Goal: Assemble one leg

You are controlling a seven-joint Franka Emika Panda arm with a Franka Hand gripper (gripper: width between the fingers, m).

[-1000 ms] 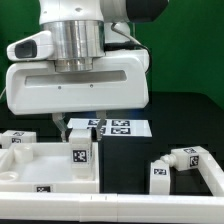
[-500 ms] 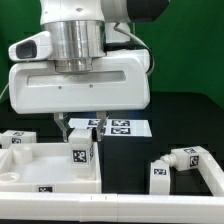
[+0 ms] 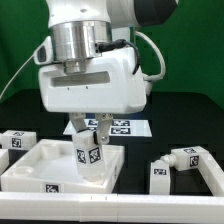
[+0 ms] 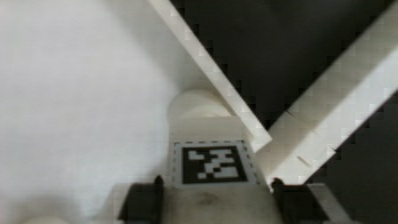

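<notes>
Near the centre of the exterior view, the gripper [image 3: 89, 140] hangs under the big white wrist block and its two fingers [image 3: 76, 133] are clamped on the leg [image 3: 88, 160], one finger on each side. The leg is a short white post with a square black-and-white tag [image 3: 86, 154] on its front face. It is a little tilted, and its lower end is inside the raised rim of the panel [image 3: 25, 172], close to the panel's corner at about 5 o'clock. I cannot tell if the lower end touches the floor of the panel. In the wrist view the leg [image 4: 210, 125] lies between the two dark fingertips [image 4: 151, 197], with its tag facing the camera, over the white floor of the panel [image 4: 71, 110] and just beside a rim strip that runs diagonally. From the gripper, the marker board [image 3: 128, 127] lies at about 1 o'clock on the black table [image 3: 195, 125]. Two more small white tagged parts [image 3: 186, 158] stand at about 4 o'clock, well apart from the panel. One other tagged part [image 3: 15, 140] is at 9 o'clock, just behind the panel's rim.
</notes>
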